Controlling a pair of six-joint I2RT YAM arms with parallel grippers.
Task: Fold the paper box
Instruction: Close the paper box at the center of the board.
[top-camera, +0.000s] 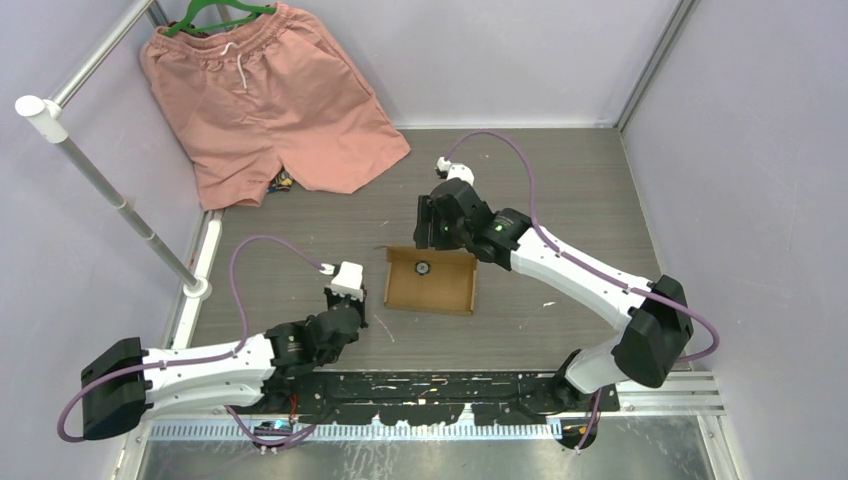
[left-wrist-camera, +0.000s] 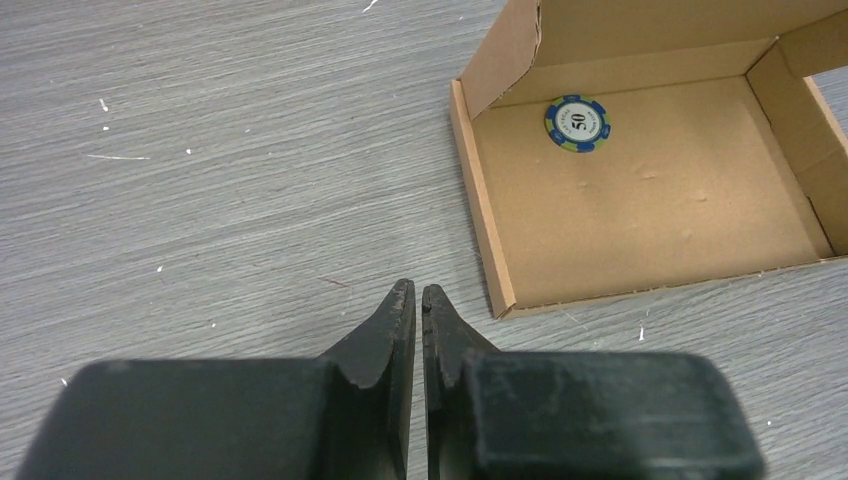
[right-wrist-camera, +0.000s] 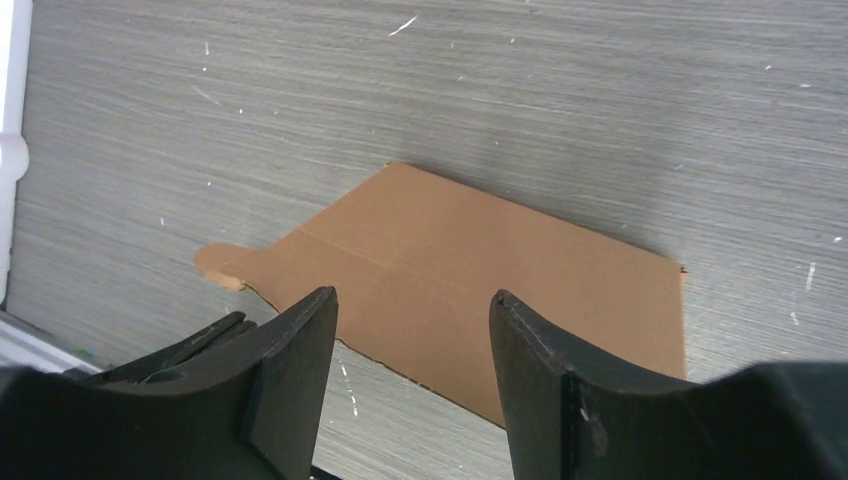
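The paper box (top-camera: 430, 283) is a shallow brown cardboard tray standing open in the middle of the table, with a blue poker chip (top-camera: 423, 267) inside it. In the left wrist view the paper box (left-wrist-camera: 640, 210) lies ahead and to the right, the chip (left-wrist-camera: 577, 124) near its far wall. My left gripper (left-wrist-camera: 418, 291) is shut and empty, just off the box's near left corner. My right gripper (right-wrist-camera: 412, 296) is open over the lid flap (right-wrist-camera: 470, 270), which stands raised from the box's far edge and ends in a small tab. From above, the right gripper (top-camera: 432, 230) covers the box's far edge.
Salmon-pink shorts (top-camera: 270, 100) on a green hanger lie at the back left. A white pole (top-camera: 110, 190) slants along the left side. Grey walls close in the table on three sides. A black and metal rail (top-camera: 430, 395) runs along the near edge.
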